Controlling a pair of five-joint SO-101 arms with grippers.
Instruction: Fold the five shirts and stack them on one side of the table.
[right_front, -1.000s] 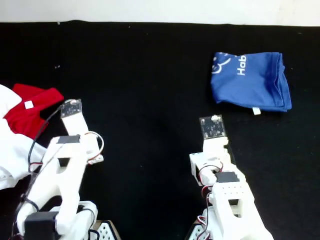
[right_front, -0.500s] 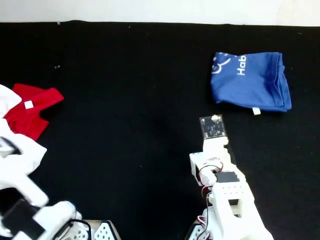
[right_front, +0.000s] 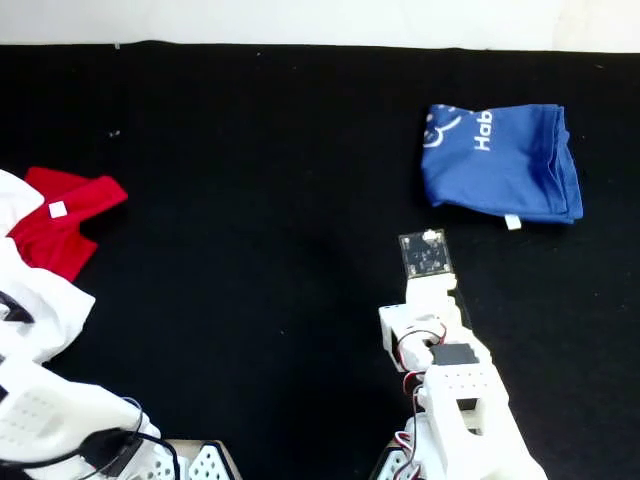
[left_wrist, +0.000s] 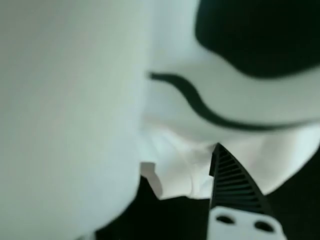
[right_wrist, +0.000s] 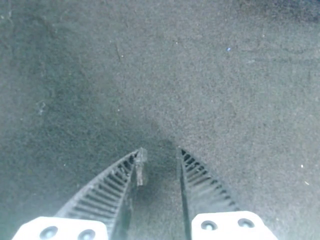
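Counter (right_front: 270, 150): black, matte surface that carries all the items listed below.

Blue shirt (right_front: 500, 160): folded to a compact rectangle and lying flat at the far right of the counter. It has white print on its upper face and a small white tag at its near edge. It is well apart from the other shirts.

Red shirt (right_front: 62, 228): crumpled and not folded, at the left side of the counter, with a small white label on top. Its left and near edges touch the white shirt.

White shirt (right_front: 45, 295): not folded, bunched at the left edge of the counter and running out of the high view. In the left wrist view its fabric (left_wrist: 175, 165) lies close to the camera, with a dark curved line across it.

Left arm (right_front: 55, 425): at the near left corner, turned toward the left, just beside the near end of the white shirt.

Left jaws: close against the white shirt. They are well apart and closing. Cannot tell whether they have hold of the fabric.

Right arm (right_front: 440, 350): at the near side, right of centre, pointing toward the far side. Its wrist is on the near side of the blue shirt and apart from it.

Right jaws: slightly parted, with a narrow gap at the tips and nothing held, over bare counter.
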